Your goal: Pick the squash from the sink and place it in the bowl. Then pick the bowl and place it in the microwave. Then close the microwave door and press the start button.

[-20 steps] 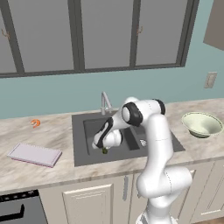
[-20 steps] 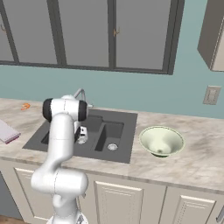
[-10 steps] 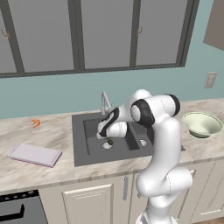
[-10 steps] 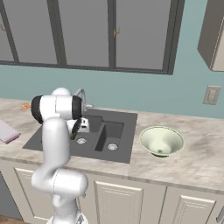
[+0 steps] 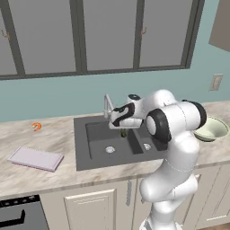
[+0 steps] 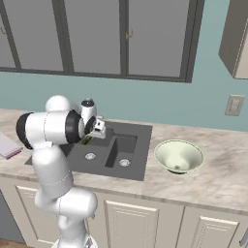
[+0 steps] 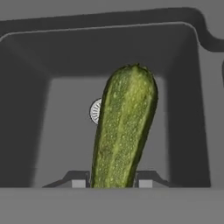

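Green squash (image 7: 124, 127) sits clamped in the gripper (image 7: 112, 183) above the sink (image 5: 90, 143); carry it level toward the bowl (image 5: 214, 130) at three o'clock.

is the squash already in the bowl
No, the squash sits between the gripper fingers above the sink basin, and the bowl on the counter holds nothing.

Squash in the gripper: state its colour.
Dark green with fine pale speckles; the squash shows best in the hand view.
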